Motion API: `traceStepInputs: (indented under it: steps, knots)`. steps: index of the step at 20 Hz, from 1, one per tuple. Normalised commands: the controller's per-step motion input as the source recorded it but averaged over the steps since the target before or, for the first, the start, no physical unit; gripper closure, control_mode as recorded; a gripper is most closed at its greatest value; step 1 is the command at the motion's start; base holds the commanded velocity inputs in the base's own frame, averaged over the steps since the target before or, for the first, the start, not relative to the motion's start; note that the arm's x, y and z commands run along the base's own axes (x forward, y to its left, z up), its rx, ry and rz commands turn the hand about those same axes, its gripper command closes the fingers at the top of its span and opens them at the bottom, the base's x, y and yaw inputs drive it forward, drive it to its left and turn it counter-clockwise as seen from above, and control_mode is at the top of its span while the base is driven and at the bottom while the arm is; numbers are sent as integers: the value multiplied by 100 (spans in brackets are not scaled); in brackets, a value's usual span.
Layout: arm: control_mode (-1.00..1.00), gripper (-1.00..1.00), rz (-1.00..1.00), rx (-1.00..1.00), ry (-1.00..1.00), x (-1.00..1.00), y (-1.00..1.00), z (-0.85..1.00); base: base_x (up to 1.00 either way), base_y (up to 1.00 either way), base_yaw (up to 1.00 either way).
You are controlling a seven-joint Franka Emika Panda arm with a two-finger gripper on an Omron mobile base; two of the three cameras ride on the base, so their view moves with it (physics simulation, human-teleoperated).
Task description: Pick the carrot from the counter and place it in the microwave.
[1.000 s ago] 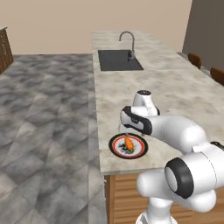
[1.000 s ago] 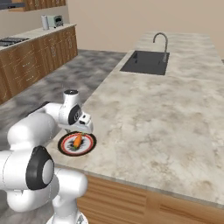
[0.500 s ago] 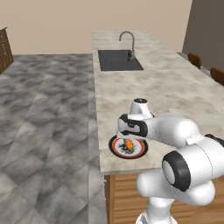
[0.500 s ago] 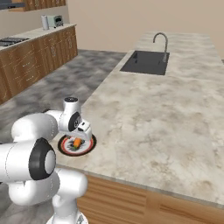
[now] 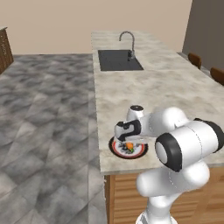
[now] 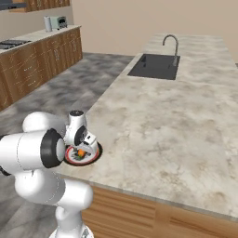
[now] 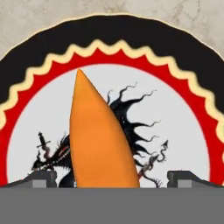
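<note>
**Hand down over the plate, jaws wide around the carrot**

Lower than a second ago, the arm has brought its hand down until it sits right over the plate.

The counter (image 5: 175,87) is a long mottled stone top on a wooden base, with a dark sink (image 5: 118,60) and curved faucet (image 5: 127,39) toward its far end. The plate (image 5: 138,151) lies close to the near edge, by the front corner on the floor side; its rim is black with a red zigzag band, its middle white with a dark drawing. The gripper (image 7: 112,178) stands fully open, holding nothing, one finger tip on each side of the carrot (image 7: 98,135). The carrot lies on the plate between those tips, its point aimed away from the hand.
</note>
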Motion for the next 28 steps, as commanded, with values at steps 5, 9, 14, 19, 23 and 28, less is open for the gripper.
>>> traceStepInputs:
  steps: [5,9,14,19,23,28]
  knots:
    - [-100,-100,-3,0,0,27,5,-24,0,0,0]
    - [-100,100,-2,0,0,0,1,0,0,0,0]
    - [-100,100,0,0,-3,-11,0,-3,0,0,0]
    - [-100,100,0,5,-10,-60,-7,31,0,0,0]
    - [-100,100,2,11,-20,-69,-18,99,0,0,0]
    - [-100,100,5,1,-13,-73,-21,100,0,0,0]
